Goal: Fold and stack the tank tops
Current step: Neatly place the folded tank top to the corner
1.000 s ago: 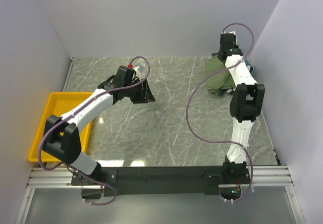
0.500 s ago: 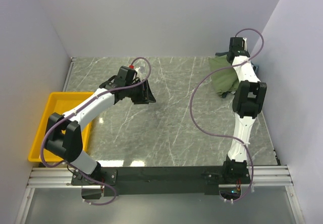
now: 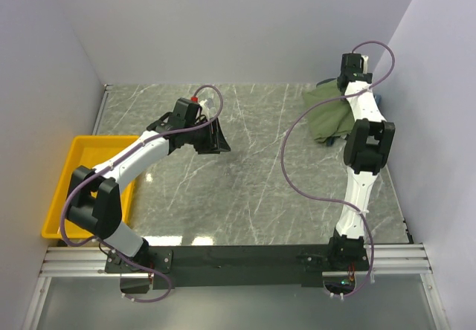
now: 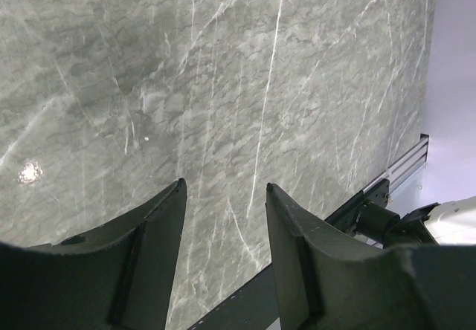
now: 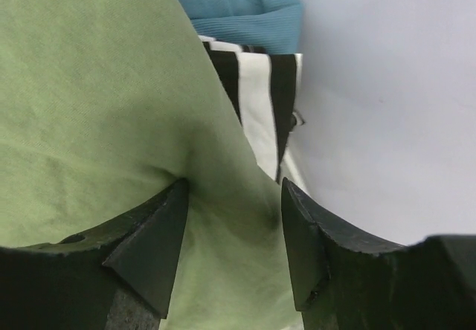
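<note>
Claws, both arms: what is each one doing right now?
Left claw: open, holding nothing.
Right claw: open, fingers straddling a fold of the green tank top, not clamped on it.

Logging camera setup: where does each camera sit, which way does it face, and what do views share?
Top external: fixed above and behind the bases, looking down on the table; both arms, yellow tray, green tank top show.
Left wrist: on the left arm, looking down past the open left claw at the table.
Right wrist: on the right arm, past the open right claw onto green tank top, striped tank top, teal cloth.
Shared: green tank top, in top and right-wrist views.
</note>
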Robot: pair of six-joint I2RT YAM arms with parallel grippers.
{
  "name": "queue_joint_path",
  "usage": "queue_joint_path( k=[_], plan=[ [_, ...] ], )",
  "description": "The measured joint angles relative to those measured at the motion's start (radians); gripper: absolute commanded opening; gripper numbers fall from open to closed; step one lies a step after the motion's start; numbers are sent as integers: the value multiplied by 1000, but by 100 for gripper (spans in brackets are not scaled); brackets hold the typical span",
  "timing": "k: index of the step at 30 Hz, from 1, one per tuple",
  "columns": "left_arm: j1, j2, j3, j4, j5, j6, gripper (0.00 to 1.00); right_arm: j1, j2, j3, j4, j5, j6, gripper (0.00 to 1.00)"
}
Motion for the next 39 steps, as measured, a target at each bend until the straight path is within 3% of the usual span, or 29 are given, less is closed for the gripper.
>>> queue_joint_path(
  k=[15,16,20,26,31,35,39],
  plan=[
    [0,-1,-4,3,9,0,54,-26,-72,14,-50,-183,163,68],
    [0,-2,-4,3,9,0,54,-26,-85,12,-55,-199,172,74],
    [0,-9,-4,2,8,0,55,-28,-170,-27,-53,-251,215,77],
    [0,-52,-4,-4,-1,3,55,-26,-387,-222,1,-343,293,83],
    [0,-95,-4,-7,-29,9,55,16,-618,-490,79,-410,361,86],
    [0,-145,-11,-10,-62,18,55,131,-810,-708,136,-432,409,90],
    [0,-211,-42,-13,-103,29,55,339,-1001,-905,194,-417,457,92]
  ],
)
